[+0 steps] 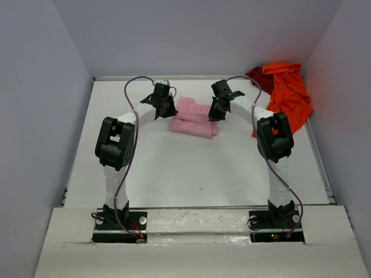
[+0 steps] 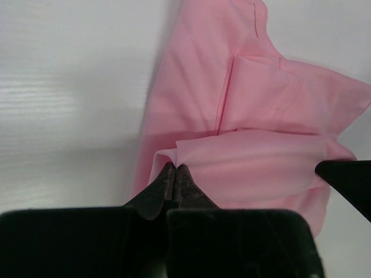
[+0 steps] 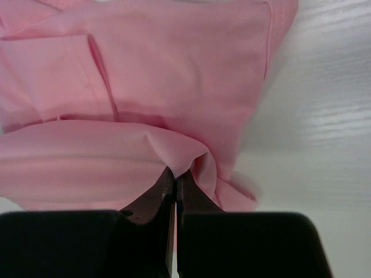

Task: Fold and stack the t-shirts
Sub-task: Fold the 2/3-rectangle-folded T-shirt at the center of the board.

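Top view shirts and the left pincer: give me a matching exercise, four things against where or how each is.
1. light pink cloth t-shirt
2. bright orange-red cloth t-shirt
3. dark red cloth t-shirt
4. left pincer

A. mostly hidden, small patch showing at the back
B. shut on a pink fold
C. partly folded, in the middle
D. crumpled heap on the right side

Pairs: 1-C, 2-D, 3-A, 4-B

1. The pink t-shirt (image 1: 194, 117) is plain light pink (shadowed darker in its folds).
2. The orange-red t-shirt (image 1: 288, 95) is bright and plain.
3. The dark red t-shirt (image 1: 259, 78) is maroon.
4. The table (image 1: 174, 168) is white.
5. The arms (image 1: 111, 179) are white with black joints, and the cables (image 1: 126, 92) are lilac.
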You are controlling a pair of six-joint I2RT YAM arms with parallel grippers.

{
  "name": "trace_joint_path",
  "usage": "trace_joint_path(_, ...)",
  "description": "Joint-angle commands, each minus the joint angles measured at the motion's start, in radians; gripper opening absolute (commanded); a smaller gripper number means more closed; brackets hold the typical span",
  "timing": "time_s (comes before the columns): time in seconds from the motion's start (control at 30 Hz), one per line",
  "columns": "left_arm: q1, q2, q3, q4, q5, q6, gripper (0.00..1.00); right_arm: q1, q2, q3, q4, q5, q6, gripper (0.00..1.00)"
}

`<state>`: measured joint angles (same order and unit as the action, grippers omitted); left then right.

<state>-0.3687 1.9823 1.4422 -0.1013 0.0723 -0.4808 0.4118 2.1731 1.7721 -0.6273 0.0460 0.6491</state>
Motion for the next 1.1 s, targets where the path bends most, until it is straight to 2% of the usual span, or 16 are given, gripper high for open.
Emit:
trace_joint_path(0.0,0.03,0.087,0.147,0.048,0.004,0.038,0.0,-0.042,0.024,0.035,0.15,0.091,0.012,0.0)
trace_joint_path(0.17,0.039,0.199,0.279,0.04,0.032,0.045,0.0,-0.062,0.093,0.096,0.179,0.072,-0.025,0.0)
trace_joint_path(0.23,0.04,0.234,0.326,0.041,0.035,0.034,0.08,-0.071,0.106,0.121,0.147,0.084,-0.019,0.0)
trace_joint_path(0.27,0.04,0.245,0.343,0.037,0.034,0.037,0.23,-0.071,0.1,0.112,0.144,0.083,-0.025,0.24)
trace_joint_path(0.3,0.04,0.257,0.368,0.035,0.018,0.041,0.31,-0.071,0.093,0.109,0.144,0.081,-0.034,0.38)
trace_joint_path(0.37,0.042,0.238,0.377,0.028,-0.014,0.042,0.46,-0.071,0.048,0.07,0.158,0.086,-0.069,0.55)
trace_joint_path(0.43,0.04,0.195,0.342,0.069,-0.034,0.038,0.53,-0.071,0.005,0.018,0.187,0.092,-0.113,0.6)
trace_joint_path(0.57,0.022,0.046,0.19,0.127,-0.141,0.025,0.57,-0.071,-0.093,-0.04,0.202,0.052,-0.146,0.63)
trace_joint_path(0.83,-0.055,-0.284,-0.057,0.101,-0.167,-0.013,0.57,-0.025,-0.196,-0.054,0.157,-0.02,-0.151,0.65)
trace_joint_path(0.9,-0.076,-0.376,-0.111,0.023,-0.157,-0.016,0.57,-0.015,-0.199,-0.037,0.135,-0.038,-0.154,0.65)
trace_joint_path(0.93,-0.119,-0.527,-0.202,-0.05,-0.176,-0.031,0.57,0.005,-0.165,0.016,0.097,-0.129,-0.144,0.65)
trace_joint_path(0.97,-0.119,-0.528,-0.203,-0.075,-0.177,-0.031,0.57,0.005,-0.165,0.039,0.08,-0.146,-0.144,0.65)
trace_joint_path(1.07,-0.153,-0.709,-0.316,-0.155,-0.193,-0.114,0.57,0.015,-0.099,0.108,0.055,-0.237,-0.108,0.65)
